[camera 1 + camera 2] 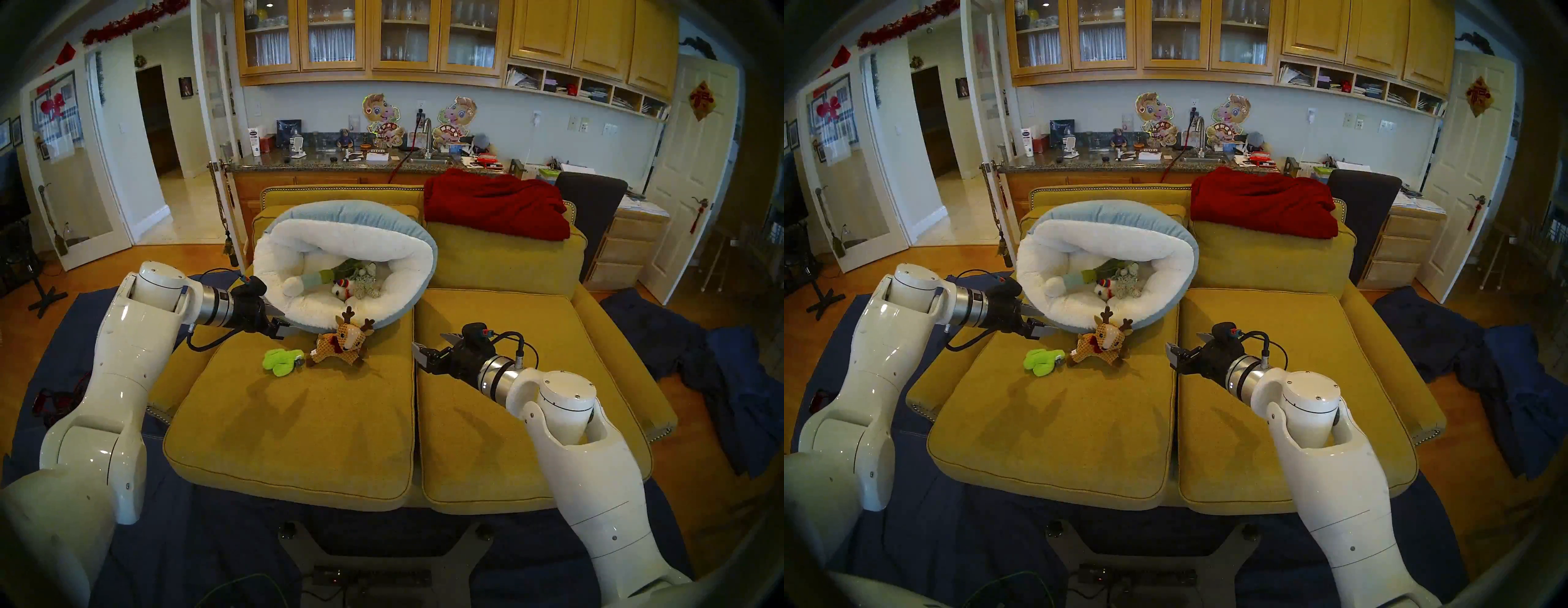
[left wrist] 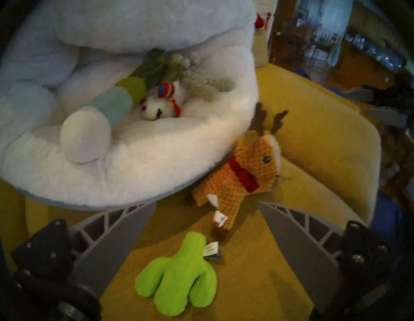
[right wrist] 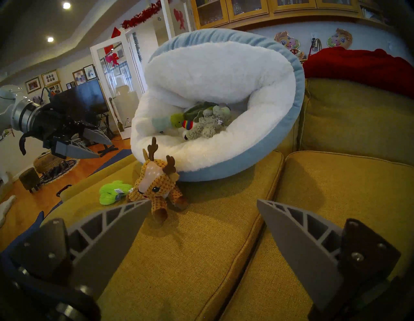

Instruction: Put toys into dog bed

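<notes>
The dog bed (image 1: 420, 259) (image 1: 1183, 254) (image 2: 156, 174) (image 3: 268, 157), white inside and light blue outside, leans on the sofa's left back cushion. Inside lie a white-green leek (image 1: 316, 280) (image 2: 98, 116), a white rainbow animal (image 1: 341, 291) (image 2: 161, 105) and a grey-beige plush (image 1: 367, 284) (image 3: 208, 127). A brown reindeer (image 1: 341, 339) (image 1: 1102, 342) (image 2: 242, 177) (image 3: 156, 186) rests on the seat against the bed's front rim. A lime-green cactus (image 1: 280, 361) (image 1: 1040, 361) (image 2: 179, 275) (image 3: 112, 191) lies to its left. My left gripper (image 1: 280, 320) (image 2: 207, 206) hovers open just left of them. My right gripper (image 1: 428, 344) (image 3: 202, 202) is open and empty, right of the reindeer.
Both seat cushions belong to a yellow sofa (image 1: 488, 407). A red blanket (image 1: 496, 204) drapes over the right backrest. Dark blue cloth (image 1: 721, 373) covers the floor around the sofa. A kitchen counter (image 1: 339, 163) stands behind it.
</notes>
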### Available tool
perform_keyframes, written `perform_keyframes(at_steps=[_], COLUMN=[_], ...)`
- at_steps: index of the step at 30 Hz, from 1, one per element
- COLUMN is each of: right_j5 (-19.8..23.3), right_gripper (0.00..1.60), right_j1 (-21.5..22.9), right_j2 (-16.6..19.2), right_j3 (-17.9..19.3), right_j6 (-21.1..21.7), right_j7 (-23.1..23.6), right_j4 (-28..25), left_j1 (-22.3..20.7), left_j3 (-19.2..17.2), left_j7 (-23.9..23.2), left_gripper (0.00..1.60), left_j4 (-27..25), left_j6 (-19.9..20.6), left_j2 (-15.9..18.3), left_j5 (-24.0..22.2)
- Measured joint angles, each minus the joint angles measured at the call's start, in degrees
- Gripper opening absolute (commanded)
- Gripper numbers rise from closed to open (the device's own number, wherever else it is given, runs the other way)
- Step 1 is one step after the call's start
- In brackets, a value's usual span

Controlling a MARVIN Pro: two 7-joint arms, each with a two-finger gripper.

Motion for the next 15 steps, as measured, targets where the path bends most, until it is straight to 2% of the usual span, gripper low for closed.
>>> perform_keyframes(at_steps=[7,15], right_j5=[-0.1,-0.3], right_gripper=[1.6,1.6], right_j1=[0.0,-0.1], right_j2=[-0.1,-0.2], right_j3=[0.1,0.2], right_j6=[0.0,0.0], right_j7=[0.0,0.0], right_j4=[-0.1,-0.2], left_j1=[-1.1,-2.2], left_j3=[0.9,1.7], left_j7=[6.0,6.3], left_gripper=[1.6,1.6], left_j4=[4.3,8.6], left_j6=[0.7,-0.4], left_j2=[-2.3,-3.7], left_j5=[2.8,3.5])
